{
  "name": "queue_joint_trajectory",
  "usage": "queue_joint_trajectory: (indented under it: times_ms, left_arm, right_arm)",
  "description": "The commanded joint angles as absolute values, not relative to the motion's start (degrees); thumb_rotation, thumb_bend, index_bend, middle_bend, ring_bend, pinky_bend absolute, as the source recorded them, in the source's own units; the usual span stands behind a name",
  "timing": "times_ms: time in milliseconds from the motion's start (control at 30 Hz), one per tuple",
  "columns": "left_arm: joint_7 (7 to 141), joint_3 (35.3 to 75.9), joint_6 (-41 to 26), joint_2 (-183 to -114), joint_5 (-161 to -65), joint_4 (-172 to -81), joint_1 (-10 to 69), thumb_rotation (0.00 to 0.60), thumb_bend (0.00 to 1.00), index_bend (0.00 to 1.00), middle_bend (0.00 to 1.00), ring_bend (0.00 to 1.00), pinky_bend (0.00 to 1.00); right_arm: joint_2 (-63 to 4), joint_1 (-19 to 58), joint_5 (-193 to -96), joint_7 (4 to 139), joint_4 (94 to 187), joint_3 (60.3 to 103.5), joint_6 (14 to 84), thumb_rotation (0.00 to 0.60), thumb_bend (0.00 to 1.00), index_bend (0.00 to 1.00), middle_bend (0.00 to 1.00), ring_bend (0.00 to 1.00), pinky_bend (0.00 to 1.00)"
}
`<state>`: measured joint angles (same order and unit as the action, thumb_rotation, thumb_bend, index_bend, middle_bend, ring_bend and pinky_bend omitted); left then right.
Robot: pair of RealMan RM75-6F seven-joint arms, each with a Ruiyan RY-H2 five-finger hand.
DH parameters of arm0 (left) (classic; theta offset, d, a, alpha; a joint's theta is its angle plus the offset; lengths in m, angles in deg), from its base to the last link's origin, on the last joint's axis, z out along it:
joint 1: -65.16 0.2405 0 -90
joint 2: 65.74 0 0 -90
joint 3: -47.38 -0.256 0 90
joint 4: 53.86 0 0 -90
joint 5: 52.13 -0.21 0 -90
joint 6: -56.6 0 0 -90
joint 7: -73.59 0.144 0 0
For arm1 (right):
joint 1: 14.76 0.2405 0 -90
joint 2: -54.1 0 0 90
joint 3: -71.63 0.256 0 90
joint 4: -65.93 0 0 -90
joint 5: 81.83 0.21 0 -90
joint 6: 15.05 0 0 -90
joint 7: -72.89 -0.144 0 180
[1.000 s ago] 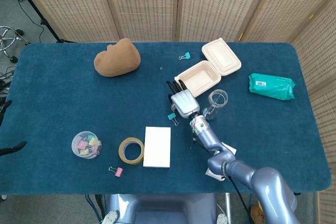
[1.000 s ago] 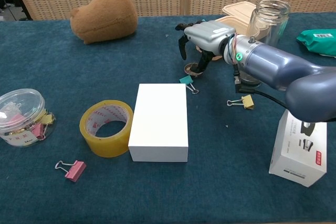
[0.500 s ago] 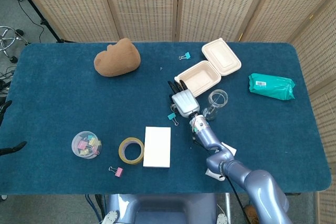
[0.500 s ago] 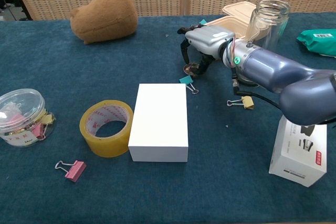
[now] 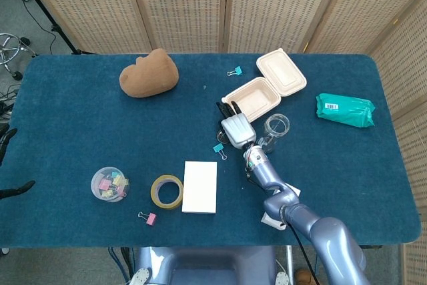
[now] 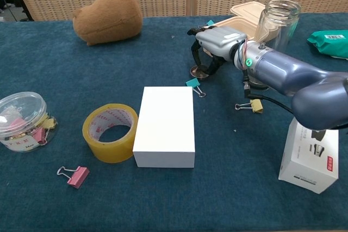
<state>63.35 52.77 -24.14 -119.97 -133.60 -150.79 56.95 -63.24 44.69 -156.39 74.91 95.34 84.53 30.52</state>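
Observation:
My right hand [image 5: 233, 125] [image 6: 215, 43] hovers palm-down near the middle of the blue table [image 5: 80, 131], just in front of an open beige takeaway box [image 5: 263, 88] [image 6: 243, 17]. Its fingers [image 6: 194, 54] hang down, spread around a small round brown lid [image 6: 198, 71] lying on the cloth. Whether they touch it is unclear, and nothing is lifted. A clear glass jar [image 5: 275, 127] [image 6: 279, 18] stands upright just right of the hand. A teal binder clip [image 5: 219, 148] [image 6: 192, 83] lies just in front of it. My left hand shows at the left edge of the head view.
A white box [image 5: 200, 186] [image 6: 165, 126], a yellow tape roll [image 6: 110, 132] and a tub of clips [image 6: 20, 120] sit front left. A pink clip [image 6: 76, 176], a yellow clip [image 6: 254, 105], a small carton [image 6: 311, 153], a brown plush [image 5: 149, 73] and a green packet [image 5: 345, 109] lie around.
My right hand has come down a little, staying over the round lid. Everything else is where it was.

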Motion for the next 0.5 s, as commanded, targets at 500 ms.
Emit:
queue_joint_trajectory:
  times_ms: [500]
  left_arm:
    - [62.1,52.7,-24.2,-119.6,-134.1,-150.7,57.0,0.6,0.0,0.0,0.0,0.0,0.0]
  right_arm:
    - [-58.8,44.5,-156.9,77.2,104.0,86.7,34.4,0.6,0.6,0.6,0.0,0.0,0.0]
